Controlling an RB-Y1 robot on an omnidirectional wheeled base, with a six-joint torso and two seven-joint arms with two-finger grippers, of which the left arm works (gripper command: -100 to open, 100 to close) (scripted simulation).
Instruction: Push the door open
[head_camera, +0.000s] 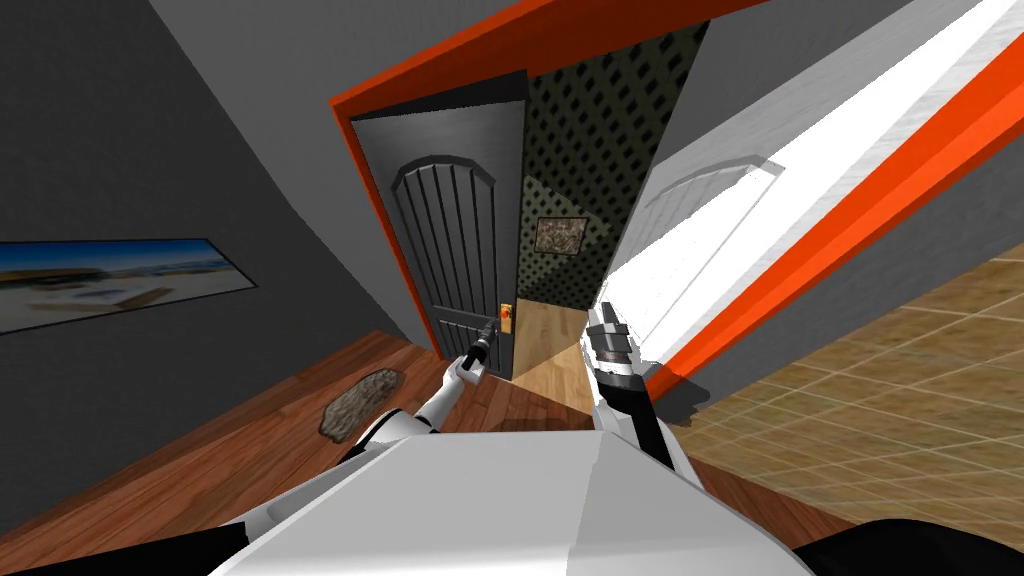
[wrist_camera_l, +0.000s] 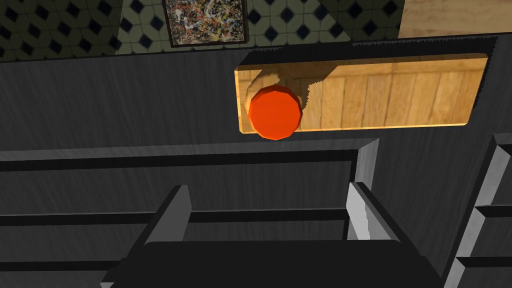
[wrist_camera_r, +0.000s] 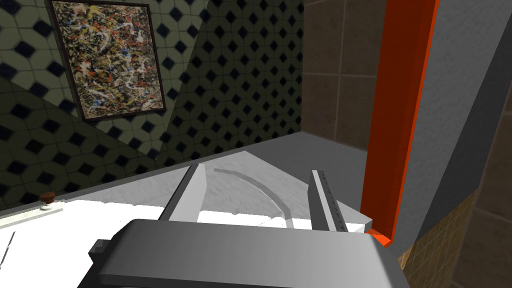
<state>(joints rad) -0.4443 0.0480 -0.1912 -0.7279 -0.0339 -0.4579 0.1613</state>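
- The dark grey door (head_camera: 440, 250) stands straight ahead in an orange frame (head_camera: 420, 90); its face has a raised arched panel with upright grooves
- Its orange knob (wrist_camera_l: 274, 112) sits on a wooden plate (wrist_camera_l: 390, 95) by the free edge
- The left end effector (wrist_camera_l: 267, 210) points at the door face just beside the knob, its two fingers spread apart with nothing between them; I cannot tell whether the tips touch the door
- The right end effector (wrist_camera_r: 257, 197) is also open and empty, held in front of a white door (wrist_camera_r: 240, 190) that is swung aside near the frame's other post
- Between the two doors a gap shows a wall with a dark diamond pattern (head_camera: 600, 130), a framed speckled painting (head_camera: 561, 236) and a light wood floor (head_camera: 545, 345)
- On this side, a reddish wood floor (head_camera: 200, 470) carries a small mottled rug (head_camera: 360, 405)
- The grey wall (head_camera: 120, 130) to the left bears a wide landscape picture (head_camera: 100, 280)
- A tan tiled wall stands to the right
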